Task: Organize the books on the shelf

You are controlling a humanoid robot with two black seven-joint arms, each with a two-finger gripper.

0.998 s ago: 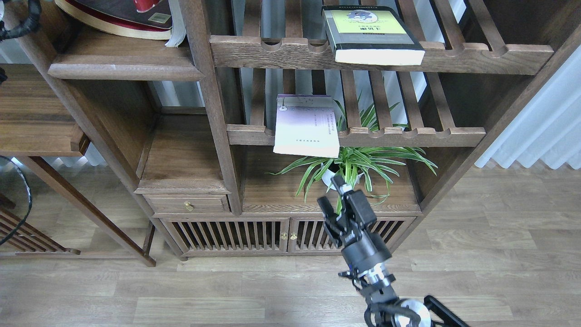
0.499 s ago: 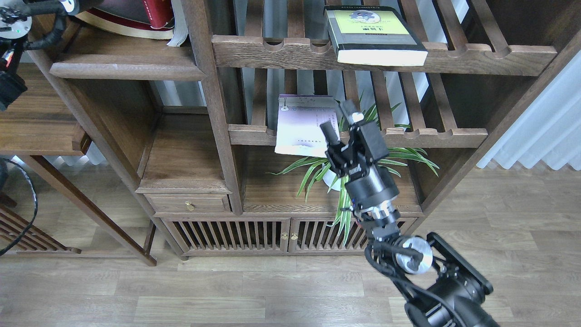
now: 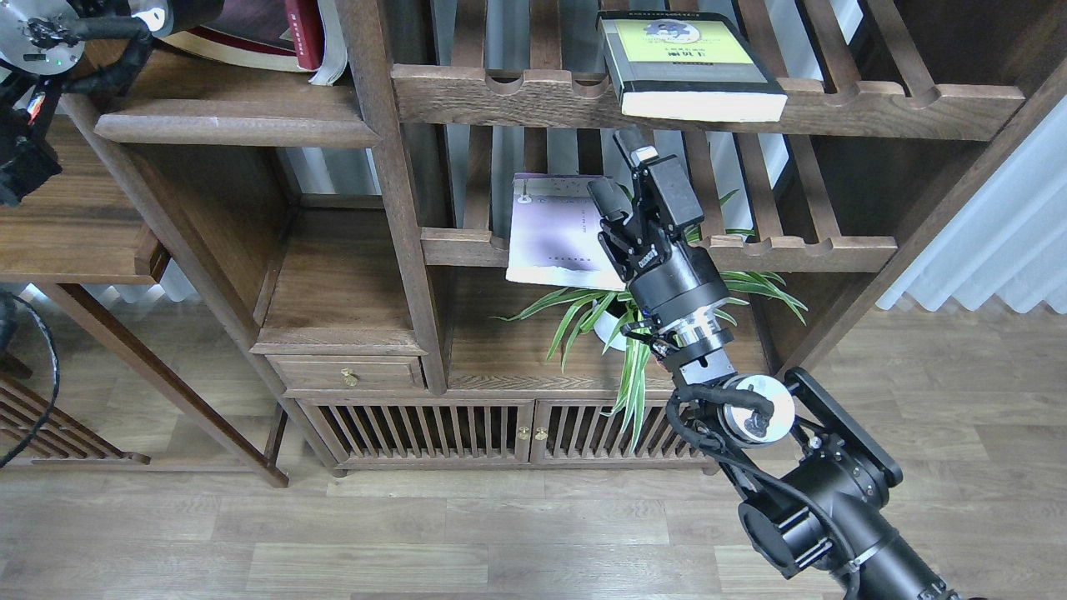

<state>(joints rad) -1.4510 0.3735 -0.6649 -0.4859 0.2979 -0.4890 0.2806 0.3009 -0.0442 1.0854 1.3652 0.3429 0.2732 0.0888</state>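
Observation:
The dark red book (image 3: 302, 20) stands tilted at the top left on the solid shelf (image 3: 233, 129) with the rounded lip, next to a leaning white-paged book. The black-grey book with the lime panel (image 3: 688, 62) lies on the upper slatted rack and overhangs its rail. The pale lavender book (image 3: 552, 237) lies on the lower slatted rack, also overhanging. My right gripper (image 3: 617, 167) is open and empty, pointing up between the two racks just right of the lavender book. My left arm (image 3: 50, 33) enters at the top left; its gripper is cut off by the left edge.
A spider plant in a white pot (image 3: 667, 296) stands below the lower rack, behind my right wrist. A cabinet with a drawer (image 3: 346, 375) and slatted doors (image 3: 433, 429) forms the base. A wooden side table (image 3: 67, 208) is at left, a white curtain (image 3: 1000, 225) at right.
My right arm has risen from in front of the cabinet doors to between the racks beside the lavender book. My left arm has come into view, and the dark red book has moved closer to the white-paged book.

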